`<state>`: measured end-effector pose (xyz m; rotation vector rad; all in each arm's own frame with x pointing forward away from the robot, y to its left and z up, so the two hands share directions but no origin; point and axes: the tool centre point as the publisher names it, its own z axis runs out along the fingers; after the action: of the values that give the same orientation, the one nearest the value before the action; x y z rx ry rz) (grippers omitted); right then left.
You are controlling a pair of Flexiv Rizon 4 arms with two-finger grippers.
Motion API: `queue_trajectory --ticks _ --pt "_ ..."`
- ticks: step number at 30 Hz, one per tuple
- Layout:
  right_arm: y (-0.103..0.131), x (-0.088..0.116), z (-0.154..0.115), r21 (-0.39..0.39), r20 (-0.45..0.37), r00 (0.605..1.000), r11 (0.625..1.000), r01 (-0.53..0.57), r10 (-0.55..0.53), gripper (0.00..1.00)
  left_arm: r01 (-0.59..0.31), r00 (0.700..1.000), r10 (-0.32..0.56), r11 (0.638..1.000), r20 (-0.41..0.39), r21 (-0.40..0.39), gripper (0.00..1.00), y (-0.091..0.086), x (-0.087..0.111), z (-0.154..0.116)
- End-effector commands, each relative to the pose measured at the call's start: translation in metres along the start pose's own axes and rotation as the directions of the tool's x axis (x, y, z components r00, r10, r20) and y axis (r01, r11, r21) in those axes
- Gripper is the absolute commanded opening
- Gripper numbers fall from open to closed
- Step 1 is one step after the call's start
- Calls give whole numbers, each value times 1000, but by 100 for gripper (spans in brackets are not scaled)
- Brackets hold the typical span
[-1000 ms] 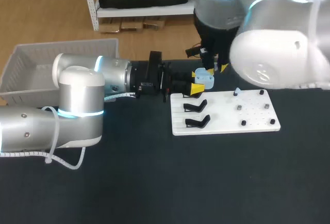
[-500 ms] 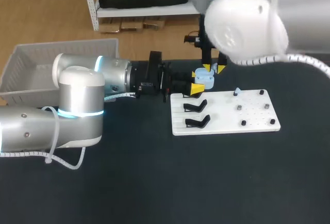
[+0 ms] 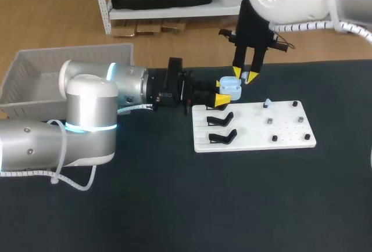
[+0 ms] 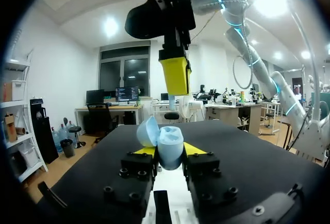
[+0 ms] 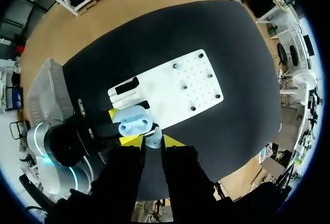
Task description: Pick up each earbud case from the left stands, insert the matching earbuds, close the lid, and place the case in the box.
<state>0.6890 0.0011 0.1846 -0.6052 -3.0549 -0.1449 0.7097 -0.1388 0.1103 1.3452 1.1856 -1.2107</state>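
So the earbud case (image 3: 231, 86) is a pale blue, rounded little thing, and it's sitting with its lid flipped open, showing the hollow inside. The left gripper (image 3: 223, 93) is clamping it from both sides between its yellow tips, holding it up off the table just past the far edge of the white board (image 3: 290, 139). The right gripper (image 3: 244, 76) is hanging right above the open case, pointing straight down. Its fingers are close together, pinching a small pale blue earbud (image 5: 152, 138), which isn't touching the case as far as I can tell. On the board, two black stands (image 3: 221, 137) are standing near its left end, and another earbud (image 3: 266, 102) is sitting further right. Everything's on a black table (image 3: 174, 205), with a grey box (image 3: 35, 72) off at the far left.
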Motion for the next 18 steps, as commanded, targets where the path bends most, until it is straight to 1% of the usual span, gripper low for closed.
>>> queue_trajectory --ticks 1,7,9,14,18 --pt "5 3 2 17 38 999 1000 13 -13 0 -3 1000 3 1000 4 -4 0 0 1 1" --pt "9 4 5 42 59 998 999 -3 0 0 -3 1000 3 1000 4 -4 0 0 1 1" --pt "11 4 6 56 64 998 998 -24 21 0 -3 1000 3 1000 4 -4 0 0 1 1" --pt "15 3 10 64 64 996 995 -70 66 0 -3 1000 3 1000 4 -4 0 0 1 1" --pt "17 3 11 58 73 994 995 -86 82 0 -3 1000 3 1000 4 -4 0 0 1 1"
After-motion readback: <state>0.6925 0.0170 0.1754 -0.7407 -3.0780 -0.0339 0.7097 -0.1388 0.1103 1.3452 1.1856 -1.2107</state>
